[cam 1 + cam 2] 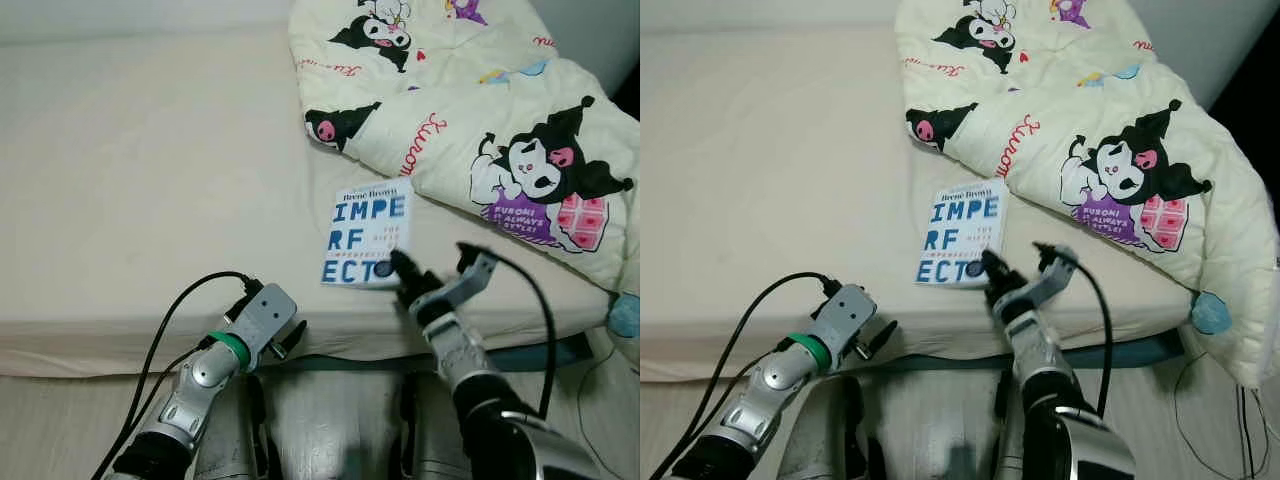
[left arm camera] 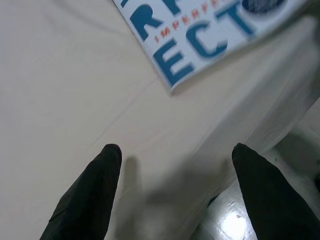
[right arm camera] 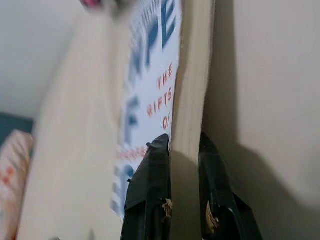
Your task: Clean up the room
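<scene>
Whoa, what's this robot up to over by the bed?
It is tidying the room and has gone for a book lying near the front edge of the bed, just below a rumpled cartoon-print blanket. Its right hand has closed its two black fingers on the book's right edge, one above the cover and one under it. The left hand hovers open above the mattress edge, to the book's left, holding nothing.

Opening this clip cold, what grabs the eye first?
The white book with big blue letters, lying near the front edge of the bed, with the right pincer clamped on its near corner. Behind it is a heaped cream blanket printed with cartoon characters. The left pincer hovers open at the bed's edge.
</scene>
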Robot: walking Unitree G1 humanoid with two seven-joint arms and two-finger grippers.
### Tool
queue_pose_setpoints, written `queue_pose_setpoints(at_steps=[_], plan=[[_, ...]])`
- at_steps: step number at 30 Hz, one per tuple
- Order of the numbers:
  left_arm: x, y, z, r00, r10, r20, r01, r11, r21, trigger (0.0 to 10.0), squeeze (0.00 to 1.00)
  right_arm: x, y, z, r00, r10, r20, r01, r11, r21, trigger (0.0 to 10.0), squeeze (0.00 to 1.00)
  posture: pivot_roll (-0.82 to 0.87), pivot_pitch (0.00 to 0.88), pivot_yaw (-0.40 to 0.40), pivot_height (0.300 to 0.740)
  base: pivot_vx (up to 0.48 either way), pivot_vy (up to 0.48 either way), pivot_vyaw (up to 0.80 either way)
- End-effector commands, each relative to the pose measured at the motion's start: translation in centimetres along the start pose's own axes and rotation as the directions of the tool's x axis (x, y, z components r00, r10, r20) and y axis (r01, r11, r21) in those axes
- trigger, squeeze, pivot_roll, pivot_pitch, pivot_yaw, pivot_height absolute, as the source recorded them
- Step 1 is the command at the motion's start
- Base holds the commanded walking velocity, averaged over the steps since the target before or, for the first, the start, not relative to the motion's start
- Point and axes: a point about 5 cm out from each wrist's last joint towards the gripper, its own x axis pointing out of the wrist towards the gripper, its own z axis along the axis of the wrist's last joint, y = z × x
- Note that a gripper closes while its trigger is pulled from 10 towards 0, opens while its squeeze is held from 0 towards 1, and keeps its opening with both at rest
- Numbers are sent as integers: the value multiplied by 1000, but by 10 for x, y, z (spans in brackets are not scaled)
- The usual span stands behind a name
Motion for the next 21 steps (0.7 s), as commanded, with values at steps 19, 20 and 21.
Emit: queue_pose_setpoints(at_steps=[19,20,21], plan=[[1,2,1,1000,23,4,-23,1000,10,10000,0,4,58,49,865,443,235,-436,896,-83,0,0,58,141,98,576,0,0,0],[1,2,1,1000,23,4,-23,1000,10,10000,0,4,58,49,865,443,235,-436,896,-83,0,0,58,141,98,576,0,0,0],[1,3,3,999,29,17,-30,999,16,10000,0,2,62,54,850,462,254,-451,887,-102,0,0,57,140,97,576,0,0,0]])
